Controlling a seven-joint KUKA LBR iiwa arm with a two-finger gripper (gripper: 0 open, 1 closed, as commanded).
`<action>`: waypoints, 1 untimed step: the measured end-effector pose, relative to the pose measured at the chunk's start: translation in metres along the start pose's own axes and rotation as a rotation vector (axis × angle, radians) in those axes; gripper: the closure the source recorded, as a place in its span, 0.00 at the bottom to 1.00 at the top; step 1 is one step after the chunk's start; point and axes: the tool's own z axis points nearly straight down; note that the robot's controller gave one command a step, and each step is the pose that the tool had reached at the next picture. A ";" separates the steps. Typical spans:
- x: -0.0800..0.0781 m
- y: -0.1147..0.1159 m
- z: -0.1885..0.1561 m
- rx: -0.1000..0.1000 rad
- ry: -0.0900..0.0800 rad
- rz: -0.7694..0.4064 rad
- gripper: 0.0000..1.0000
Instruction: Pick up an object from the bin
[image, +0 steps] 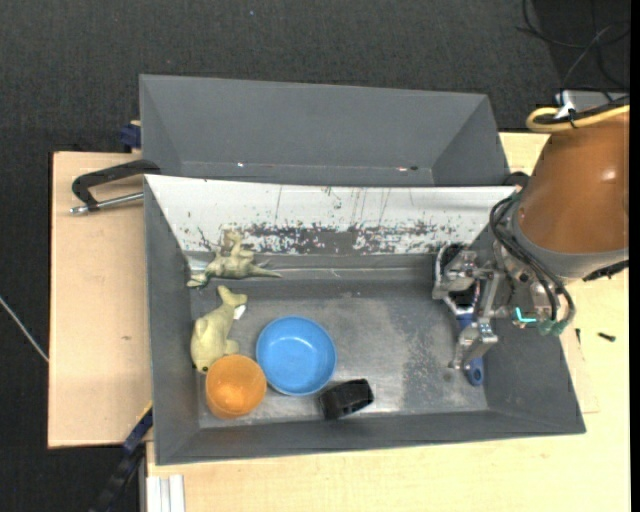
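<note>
From my desk I see the gripper (472, 365) low in the right part of the bin (400, 330), close to the right wall and above bare floor. Nothing lies under it there. I cannot tell if it is spread or pressed together, and I see nothing pinched in it.

All the things to pick are in the left half, well apart from the gripper. The black piece (346, 398) lies at the front wall and is the nearest one. Beside it is the blue bowl (295, 356), mouth upward, and the orange cup (236, 386) touches the bowl in the front left corner. A pale yellow toy animal (214, 332) lies along the left wall, just above the cup. A toy dinosaur (236, 260) rests at the foot of the back wall. I think such loose things collect at the walls because they are pushed there.

The arm (585, 200) comes over the right rim, with the wrist pointing down and a little to the left.
</note>
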 end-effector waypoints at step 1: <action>-0.009 0.072 0.080 -0.003 0.001 0.086 0.00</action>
